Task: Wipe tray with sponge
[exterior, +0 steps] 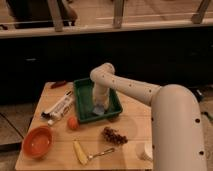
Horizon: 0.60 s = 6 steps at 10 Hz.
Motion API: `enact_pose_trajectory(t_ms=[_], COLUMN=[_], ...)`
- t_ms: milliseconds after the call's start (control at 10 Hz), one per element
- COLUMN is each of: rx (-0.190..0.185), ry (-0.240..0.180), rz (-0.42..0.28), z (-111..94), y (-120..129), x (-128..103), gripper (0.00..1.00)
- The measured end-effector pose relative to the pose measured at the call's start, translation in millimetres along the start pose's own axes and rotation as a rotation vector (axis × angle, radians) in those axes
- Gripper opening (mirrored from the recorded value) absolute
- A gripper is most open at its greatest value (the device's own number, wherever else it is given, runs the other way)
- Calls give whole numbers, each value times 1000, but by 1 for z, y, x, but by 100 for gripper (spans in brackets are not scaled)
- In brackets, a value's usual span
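The dark green tray [83, 106] sits at the back middle of the wooden table. My white arm reaches in from the right and bends down into it. My gripper [99, 106] points down in the near middle of the tray. It is shut on the pale blue-grey sponge [99, 109], which shows at its tip and rests on the tray floor. The arm hides part of the tray's right side.
A white-and-black tube [59, 107] lies left of the tray. An orange bowl [37, 141] stands at the front left, with a small orange ball [73, 123] nearby. Dark grapes [114, 135], a yellow piece [80, 151] and a spoon [102, 152] lie in front.
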Motion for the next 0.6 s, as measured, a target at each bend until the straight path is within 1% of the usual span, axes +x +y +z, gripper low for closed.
enact_pose_trajectory(t_ms=[100, 200, 300, 400, 500, 600], rx=[2, -3, 3, 8, 16, 24], ry=[13, 19, 25, 22, 20, 15], rz=[14, 20, 13, -2, -18, -46], z=[0, 0, 0, -1, -1, -1], y=[-2, -5, -17, -27, -39, -57], x=[16, 27, 41, 44, 41, 33], gripper=[0, 0, 0, 0, 0, 0])
